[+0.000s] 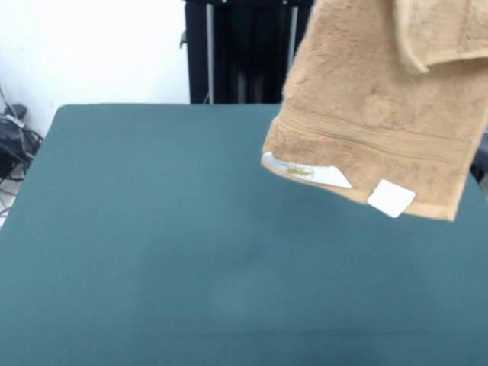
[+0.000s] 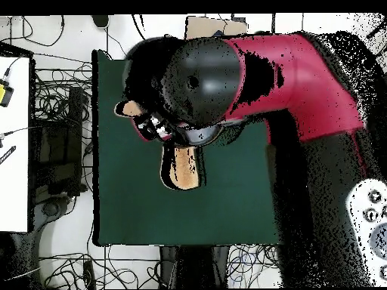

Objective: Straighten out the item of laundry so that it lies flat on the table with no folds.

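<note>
Green table [image 1: 152,259], bare. Towel [image 1: 381,114]: terry, soft, limp, light; hangs clear above table, tags [image 1: 391,198] at lower hem. Claw hidden above; grip cannot be judged. Best hold: a corner of the hem.

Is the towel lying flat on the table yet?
No. The towel hangs in the air above the table, doubled over near its top.

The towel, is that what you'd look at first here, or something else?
Yes, the orange-tan towel grabs the eye first: it hangs in the air at the upper right of the front view, off the green table, with two white tags at its lower edge. From overhead, the big red and black arm covers the upper part of the table, hiding the end effector.
</note>
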`<action>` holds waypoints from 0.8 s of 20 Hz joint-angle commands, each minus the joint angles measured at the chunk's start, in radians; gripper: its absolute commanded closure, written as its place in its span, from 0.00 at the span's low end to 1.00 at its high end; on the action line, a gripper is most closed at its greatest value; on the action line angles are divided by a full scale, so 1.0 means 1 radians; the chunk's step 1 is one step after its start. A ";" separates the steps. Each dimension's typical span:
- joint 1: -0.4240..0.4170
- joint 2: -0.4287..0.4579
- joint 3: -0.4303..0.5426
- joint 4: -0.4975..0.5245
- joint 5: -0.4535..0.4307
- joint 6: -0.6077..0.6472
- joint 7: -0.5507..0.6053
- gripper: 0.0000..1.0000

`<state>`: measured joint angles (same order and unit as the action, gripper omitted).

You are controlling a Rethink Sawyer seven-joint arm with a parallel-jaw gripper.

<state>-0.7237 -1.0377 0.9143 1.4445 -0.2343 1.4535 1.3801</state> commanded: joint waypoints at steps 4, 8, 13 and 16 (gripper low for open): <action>-0.215 -0.270 0.066 0.278 -0.369 -0.373 -0.571 1.00; -0.174 -0.322 0.017 0.318 -0.557 -0.410 -0.588 1.00; -0.151 -0.366 -0.032 0.369 -0.662 -0.478 -0.604 1.00; -0.128 -0.400 -0.061 0.403 -0.679 -0.501 -0.573 1.00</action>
<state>-0.9199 -1.3260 0.9114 1.6393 -0.8098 1.0152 0.8752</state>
